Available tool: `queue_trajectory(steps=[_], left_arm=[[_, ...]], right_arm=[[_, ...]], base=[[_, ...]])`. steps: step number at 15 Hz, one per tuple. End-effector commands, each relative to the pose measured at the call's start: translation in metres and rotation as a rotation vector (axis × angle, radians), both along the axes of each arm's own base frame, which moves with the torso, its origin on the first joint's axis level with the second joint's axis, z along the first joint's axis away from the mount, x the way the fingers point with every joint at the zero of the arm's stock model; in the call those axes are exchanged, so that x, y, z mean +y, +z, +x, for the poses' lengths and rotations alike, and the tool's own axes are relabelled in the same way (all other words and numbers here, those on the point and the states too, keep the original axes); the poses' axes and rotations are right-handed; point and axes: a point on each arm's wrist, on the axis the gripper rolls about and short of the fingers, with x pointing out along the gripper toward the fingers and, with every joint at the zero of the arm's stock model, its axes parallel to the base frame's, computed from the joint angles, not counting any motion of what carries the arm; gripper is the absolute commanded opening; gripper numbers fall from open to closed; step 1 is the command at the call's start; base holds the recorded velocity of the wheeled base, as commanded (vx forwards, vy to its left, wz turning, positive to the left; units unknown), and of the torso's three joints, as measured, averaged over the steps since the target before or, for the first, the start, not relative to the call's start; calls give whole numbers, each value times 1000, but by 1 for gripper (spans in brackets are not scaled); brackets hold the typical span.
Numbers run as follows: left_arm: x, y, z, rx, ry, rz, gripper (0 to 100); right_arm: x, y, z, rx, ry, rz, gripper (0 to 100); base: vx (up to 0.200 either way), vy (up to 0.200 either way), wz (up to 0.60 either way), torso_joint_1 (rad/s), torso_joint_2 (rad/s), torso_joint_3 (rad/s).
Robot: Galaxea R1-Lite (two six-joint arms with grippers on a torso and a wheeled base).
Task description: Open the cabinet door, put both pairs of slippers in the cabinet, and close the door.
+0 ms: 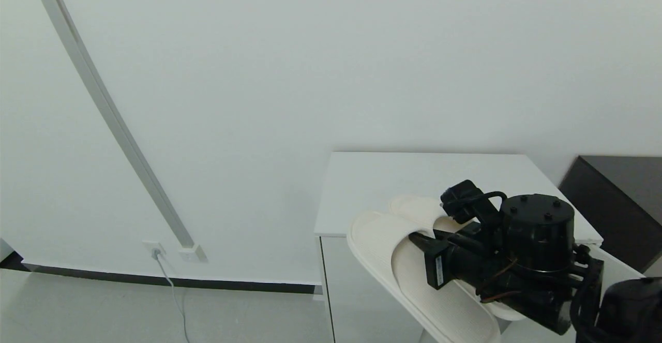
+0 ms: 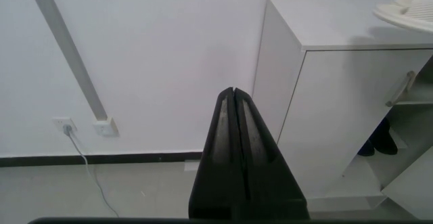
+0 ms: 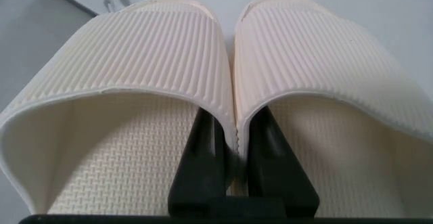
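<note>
Slippers (image 1: pixel 382 239), cream pair, held over the front edge of the cabinet (image 1: pixel 414 177) top.
We judge them light, soft and bendy. The right gripper (image 3: pixel 235 139) pinches both inner uppers together, which we think a sound hold. The left gripper (image 2: pixel 235 116) is closed and empty. The cabinet stands open, and we cannot identify the dark item (image 2: pixel 382 139) inside.

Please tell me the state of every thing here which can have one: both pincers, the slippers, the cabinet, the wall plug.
left pincer: shut, empty.
right pincer: shut on the slippers.
slippers: one pair, held tilted, overhanging the cabinet's front edge.
cabinet: open on one side, shelves showing.
wall plug: plugged in.
</note>
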Motion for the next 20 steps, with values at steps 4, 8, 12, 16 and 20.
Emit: queue_trajectory(steps=[4,8,12,16,20], left_arm=[[0,0,0,2,0,-2,0],[0,0,0,2,1,-4,0],[0,0,0,2,1,-4,0],[0,0,0,2,1,-4,0],[0,0,0,2,1,-4,0]], right_arm=[[-7,5,-15,-6,19,6,0],[-7,3,-17,-3,15,2,0],[-7,3,-20,-2,25,1,0],[-9,0,-22,4,25,-6,0],[-9,1,-22,4,23,-4,0]], base=[[0,0,0,0,0,0],[-100,0,0,1,-1,0],[-200,0,0,-1,0,8],[-50,0,0,-2,-1,1],[0,0,0,0,0,0]])
